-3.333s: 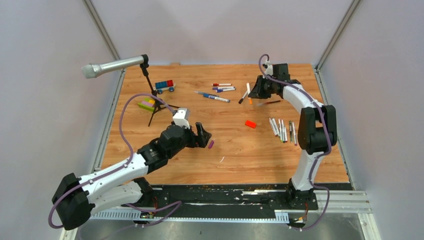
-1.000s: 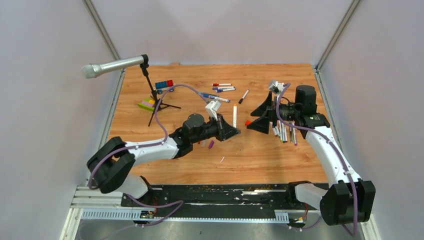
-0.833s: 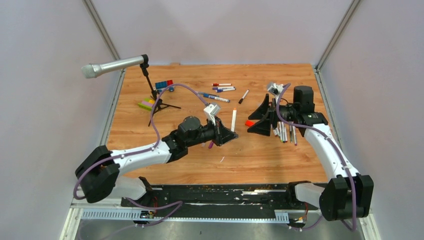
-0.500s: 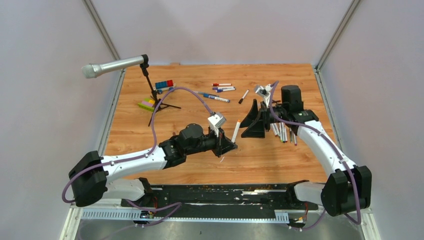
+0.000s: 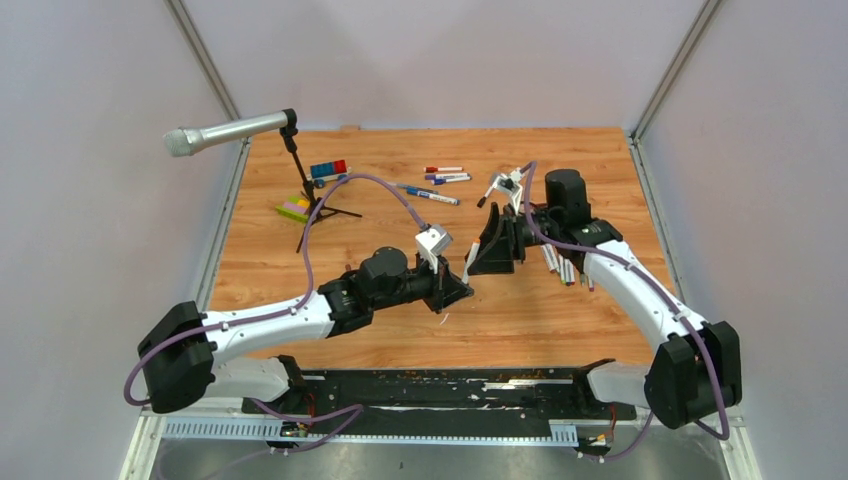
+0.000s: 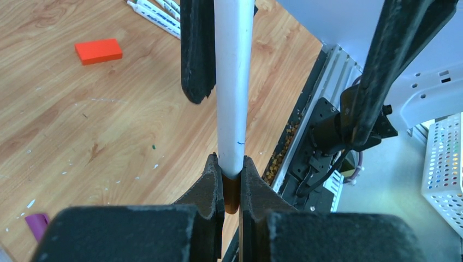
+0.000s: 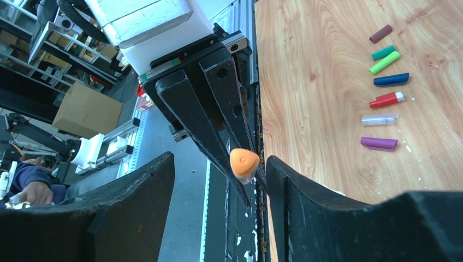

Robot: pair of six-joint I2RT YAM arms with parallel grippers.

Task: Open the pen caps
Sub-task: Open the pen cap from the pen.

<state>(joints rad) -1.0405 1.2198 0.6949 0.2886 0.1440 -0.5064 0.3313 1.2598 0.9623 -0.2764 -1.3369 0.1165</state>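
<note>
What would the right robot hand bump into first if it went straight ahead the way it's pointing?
The right gripper would most likely meet the orange end of the pen first; it already sits between the open fingers. The left gripper holds that pen by its other end.

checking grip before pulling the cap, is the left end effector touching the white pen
Touching. The left wrist view shows the left end effector clamped on both sides of the white pen at its near end.
</note>
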